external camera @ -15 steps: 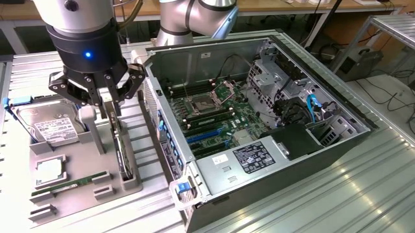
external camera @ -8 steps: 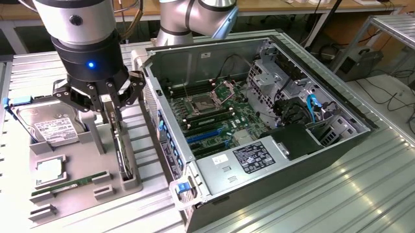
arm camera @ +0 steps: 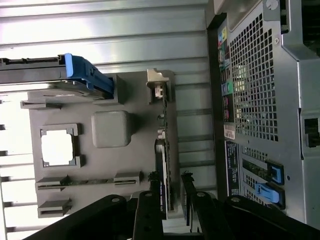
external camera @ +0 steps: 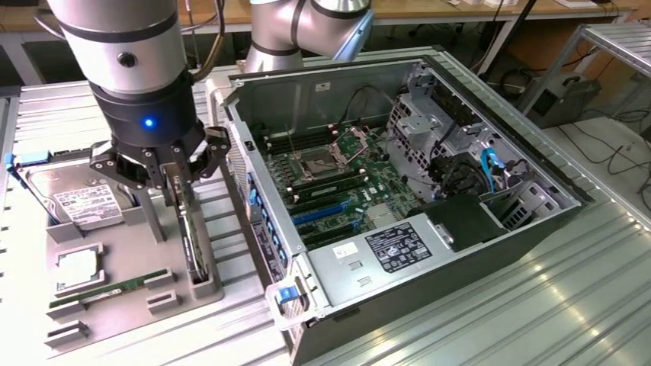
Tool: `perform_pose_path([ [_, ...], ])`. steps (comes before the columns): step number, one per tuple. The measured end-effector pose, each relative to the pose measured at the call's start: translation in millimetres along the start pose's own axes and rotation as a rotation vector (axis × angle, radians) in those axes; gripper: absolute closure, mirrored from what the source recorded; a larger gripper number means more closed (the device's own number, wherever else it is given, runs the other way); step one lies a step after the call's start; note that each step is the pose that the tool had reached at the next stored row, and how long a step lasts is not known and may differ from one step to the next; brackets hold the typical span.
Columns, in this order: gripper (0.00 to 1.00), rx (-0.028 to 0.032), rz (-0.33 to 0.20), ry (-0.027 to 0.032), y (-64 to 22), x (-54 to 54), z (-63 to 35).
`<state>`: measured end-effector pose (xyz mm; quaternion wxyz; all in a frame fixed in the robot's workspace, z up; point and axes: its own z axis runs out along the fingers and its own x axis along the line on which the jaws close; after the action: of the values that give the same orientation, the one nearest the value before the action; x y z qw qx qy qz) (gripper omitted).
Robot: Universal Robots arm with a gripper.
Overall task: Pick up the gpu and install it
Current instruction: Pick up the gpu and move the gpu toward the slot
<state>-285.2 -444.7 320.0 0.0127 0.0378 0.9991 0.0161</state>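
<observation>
The gpu (external camera: 191,242) is a thin black card standing on edge in slots of the grey fixture plate (external camera: 133,305), at the exterior view's left of the open computer case (external camera: 407,191). My gripper (external camera: 171,181) hangs right over the card's upper end. It is open, with one finger on each side of the card. In the wrist view the gpu (arm camera: 163,167) appears edge-on, its silver bracket (arm camera: 157,85) at the far end. The black fingers (arm camera: 146,215) of the gripper (arm camera: 168,189) flank it with small gaps.
On the fixture plate also lie a silver hard drive (external camera: 87,202), a CPU (external camera: 78,267) and a green RAM stick (external camera: 107,290). The case's motherboard has blue slots (external camera: 320,213). The case's perforated rear wall (arm camera: 255,85) stands close beside the gpu. A second arm's base (external camera: 295,30) is behind.
</observation>
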Motion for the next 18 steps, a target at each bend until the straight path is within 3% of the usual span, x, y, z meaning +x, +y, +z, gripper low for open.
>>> perform_pose_path([
  [14,0.70,0.0001,0.000,0.0001,-5.5,1.6,32.1],
  [18,0.62,0.0001,0.000,0.0000,-6.0,4.6,42.0],
])
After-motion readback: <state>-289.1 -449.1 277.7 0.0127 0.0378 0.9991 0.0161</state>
